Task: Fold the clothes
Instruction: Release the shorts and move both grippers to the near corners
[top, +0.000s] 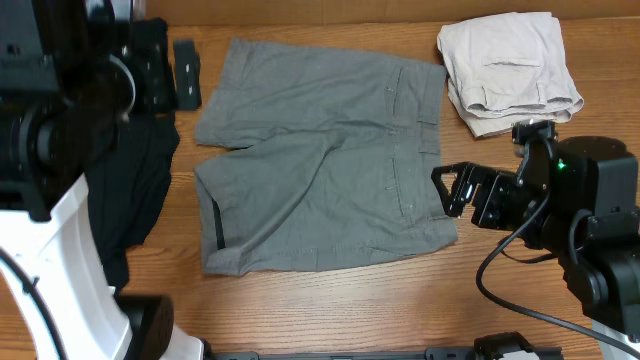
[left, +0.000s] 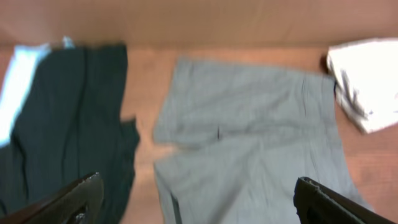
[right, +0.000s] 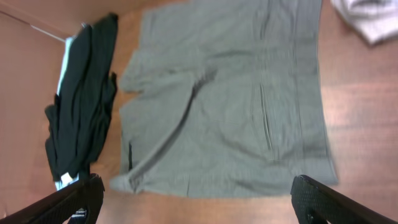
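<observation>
The clothes lie on a wooden table (top: 330, 310). Grey-olive shorts (top: 320, 170) are spread flat in the middle, waistband toward the right. A folded beige pair (top: 508, 70) sits at the back right. A black garment (top: 140, 190) is heaped at the left, with a light-blue piece (left: 18, 81) under it. My right gripper (top: 445, 192) hovers open just off the waistband, holding nothing. In the right wrist view it (right: 198, 186) sits over the shorts' near edge (right: 224, 112). My left gripper (left: 199, 186) is raised high and open, empty, at the left.
The bulky left arm (top: 60, 130) hides the table's left side in the overhead view. The right arm's base and cable (top: 600, 240) fill the right front corner. A back wall (left: 199, 18) borders the far edge.
</observation>
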